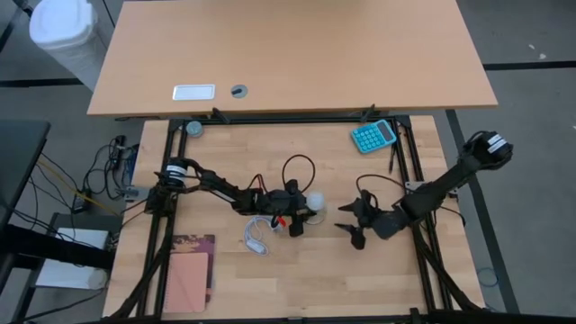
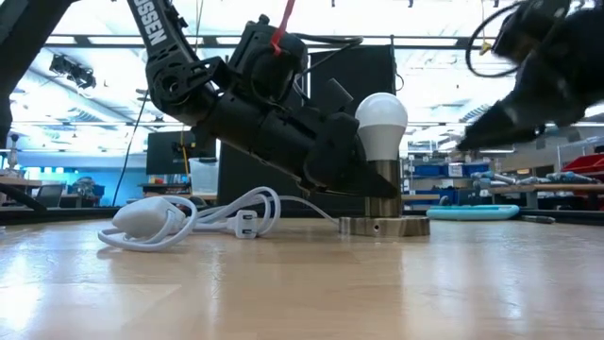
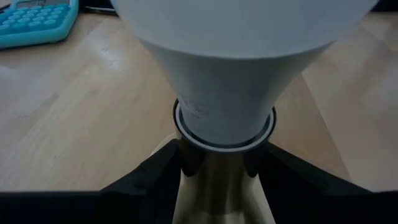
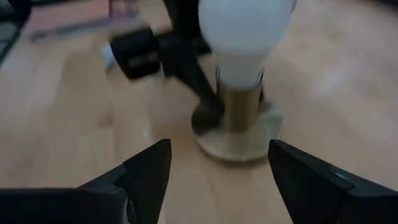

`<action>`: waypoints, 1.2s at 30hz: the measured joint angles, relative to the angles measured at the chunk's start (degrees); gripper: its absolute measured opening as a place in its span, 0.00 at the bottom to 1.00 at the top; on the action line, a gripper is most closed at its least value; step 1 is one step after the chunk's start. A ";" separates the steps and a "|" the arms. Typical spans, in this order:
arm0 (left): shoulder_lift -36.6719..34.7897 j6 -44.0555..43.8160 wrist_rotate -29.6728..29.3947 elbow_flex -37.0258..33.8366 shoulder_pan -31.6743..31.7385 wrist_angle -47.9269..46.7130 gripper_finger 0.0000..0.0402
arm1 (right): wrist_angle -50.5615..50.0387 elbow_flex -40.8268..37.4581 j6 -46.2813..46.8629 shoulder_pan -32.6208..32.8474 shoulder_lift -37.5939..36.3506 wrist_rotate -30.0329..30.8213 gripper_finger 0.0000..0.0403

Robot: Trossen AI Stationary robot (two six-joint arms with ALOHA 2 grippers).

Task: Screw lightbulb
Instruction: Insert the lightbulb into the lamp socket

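The white lightbulb [image 2: 381,118] stands upright with its base in a brass socket barrel [image 2: 382,184] on a round flat base disc [image 2: 384,226], near the table's middle [image 1: 316,202]. My left gripper [image 3: 217,165] reaches in from the table's left and is shut on the socket barrel below the bulb. My right gripper [image 4: 217,168] is open and empty a little to the bulb's right [image 1: 353,223], its fingers pointing at the bulb [image 4: 245,25]. The socket's white cord [image 2: 189,217] lies coiled on the table to the left. My left gripper pinches the brass socket barrel [image 3: 214,186] between its two fingers [image 3: 155,174], just under the bulb's pale neck. The fingers come slanting down from the table's left, one on each side of the barrel. The socket stands upright with its disc flat on the table.
A teal calculator [image 1: 373,135] lies at the far right of the wooden table. A pink notebook [image 1: 187,270] lies at the near left corner. A second, larger tabletop [image 1: 288,54] stands beyond the far edge. Bare wood lies in front of the socket.
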 joint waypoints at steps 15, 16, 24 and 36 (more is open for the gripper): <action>-0.22 0.10 2.42 0.00 0.00 -1.15 0.51 | 6.50 -8.32 3.70 5.35 -5.64 8.22 0.67; -0.22 0.11 2.44 0.00 0.00 -1.17 0.51 | 10.61 -9.46 2.62 5.05 -4.72 8.90 0.67; -0.22 -0.19 2.46 -0.01 -0.04 -0.52 0.51 | 27.65 -8.84 -7.50 -0.55 6.56 10.01 0.67; -0.20 -1.59 2.44 -0.02 -0.04 -0.03 0.51 | 41.68 -5.75 -12.61 -4.47 19.59 7.45 0.67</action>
